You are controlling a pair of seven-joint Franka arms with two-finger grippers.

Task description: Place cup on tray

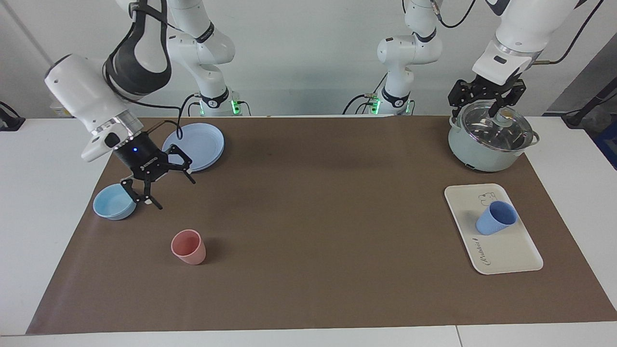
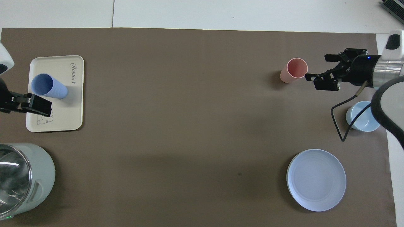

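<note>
With cup [image 1: 496,218] upright on tray [image 1: 511,253] at lower right of the facing frame: left gripper [image 1: 486,99] raised near tray, fingers spread, holding nothing. At left, right gripper [image 1: 166,185] in the air over mat, jaws wide apart, empty; pink cup [image 1: 188,246] below.

The left arm is lifted high, and its left gripper [image 1: 487,99] hangs in the air with its fingers apart, holding nothing. The right arm bends down, and its right gripper [image 1: 166,185] hangs lower, wide open and holding nothing.
</note>
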